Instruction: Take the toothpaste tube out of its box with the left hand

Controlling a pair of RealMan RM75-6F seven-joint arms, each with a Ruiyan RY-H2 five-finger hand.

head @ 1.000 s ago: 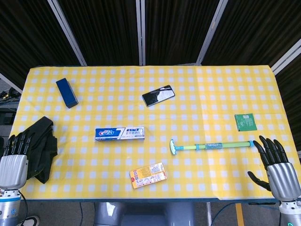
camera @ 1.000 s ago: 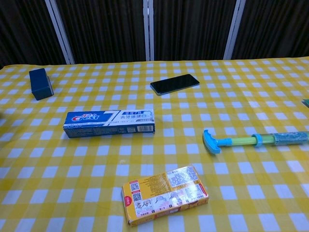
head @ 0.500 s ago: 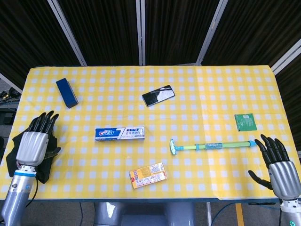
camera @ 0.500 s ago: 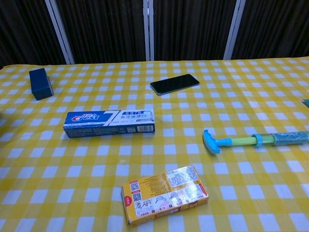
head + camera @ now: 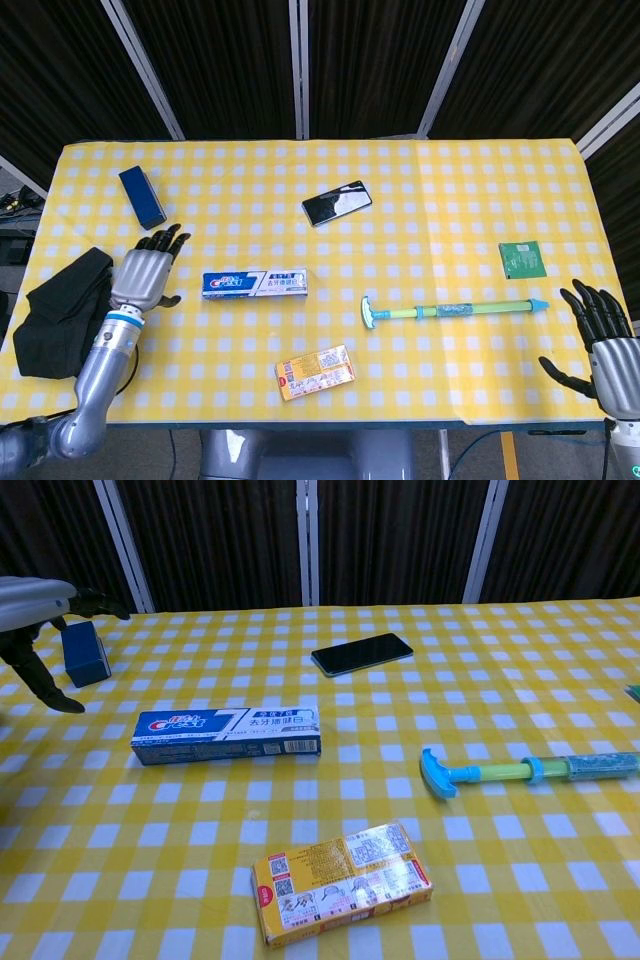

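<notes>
Beside the toothpaste box, left hand hovers with fingers spread.

1. The toothpaste box, lying just right of the left hand, carries a white logo on blue, likely "Crest", then a large "7".
2. Its larger Chinese characters are readable.
3. The yellow-orange box, further right and nearer, shows QR codes; its print is unreadable.

Bench layout, toothpaste box at centre-left.
The left hand sits just left of it; the phone lies behind, the small carton in front, the long-handled tool to the right.
</notes>
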